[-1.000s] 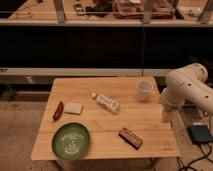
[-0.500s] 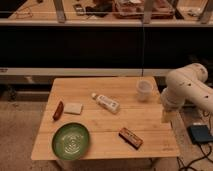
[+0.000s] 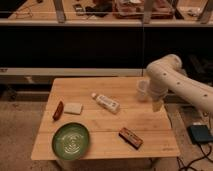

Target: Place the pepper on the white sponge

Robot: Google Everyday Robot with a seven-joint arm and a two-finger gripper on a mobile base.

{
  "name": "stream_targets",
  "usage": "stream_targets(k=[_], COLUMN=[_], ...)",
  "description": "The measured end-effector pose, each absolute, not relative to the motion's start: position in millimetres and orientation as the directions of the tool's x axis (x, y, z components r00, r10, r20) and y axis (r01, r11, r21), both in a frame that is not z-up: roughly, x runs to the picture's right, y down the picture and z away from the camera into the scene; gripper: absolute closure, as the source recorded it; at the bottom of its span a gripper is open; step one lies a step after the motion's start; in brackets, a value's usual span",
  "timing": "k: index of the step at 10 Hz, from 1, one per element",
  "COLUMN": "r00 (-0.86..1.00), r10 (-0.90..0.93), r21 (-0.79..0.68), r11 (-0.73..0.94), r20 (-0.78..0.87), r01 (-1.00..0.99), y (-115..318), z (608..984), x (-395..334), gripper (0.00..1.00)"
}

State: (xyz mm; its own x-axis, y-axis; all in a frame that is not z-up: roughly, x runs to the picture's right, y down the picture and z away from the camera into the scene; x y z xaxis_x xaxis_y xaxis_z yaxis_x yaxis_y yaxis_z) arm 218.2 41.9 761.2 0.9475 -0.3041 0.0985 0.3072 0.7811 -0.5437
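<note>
The dark red pepper (image 3: 58, 110) lies on the wooden table (image 3: 107, 137) near its left edge, just left of the white sponge (image 3: 73, 108) and close to it. My gripper (image 3: 157, 105) hangs from the white arm (image 3: 172, 80) at the table's right side, far from both, pointing down beside a cup.
A green plate (image 3: 71, 140) sits at the front left. A white tube-shaped bottle (image 3: 105, 102) lies in the middle. A brown-red bar (image 3: 130, 138) lies front right. A pale cup (image 3: 143, 90) stands at the right rear, next to the arm. A dark box (image 3: 200, 134) is on the floor at right.
</note>
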Motion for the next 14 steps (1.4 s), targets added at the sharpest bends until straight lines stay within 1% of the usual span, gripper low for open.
stream_targets(k=[1, 3, 5, 6, 8, 9, 14], r00=[0.921, 0.816, 0.704, 0.615, 0.512, 0.491, 0.488], r10=[-0.361, -0.515, -0.611, -0.652, -0.683, -0.688, -0.689], r21=[-0.528, -0.448, -0.372, -0.309, -0.228, -0.209, -0.205], r11=[0.759, 0.684, 0.597, 0.532, 0.466, 0.455, 0.454], r20=[0.146, 0.264, 0.362, 0.444, 0.521, 0.534, 0.536], r01=[0.381, 0.576, 0.710, 0.788, 0.855, 0.865, 0.867], y=[28, -6, -13, -8, 0, 0, 0], z=[770, 777, 776, 777, 782, 783, 783], x=[195, 128, 78, 43, 3, -5, -7], gripper=[0.35, 0.35, 0.35, 0.35, 0.35, 0.35, 0.35])
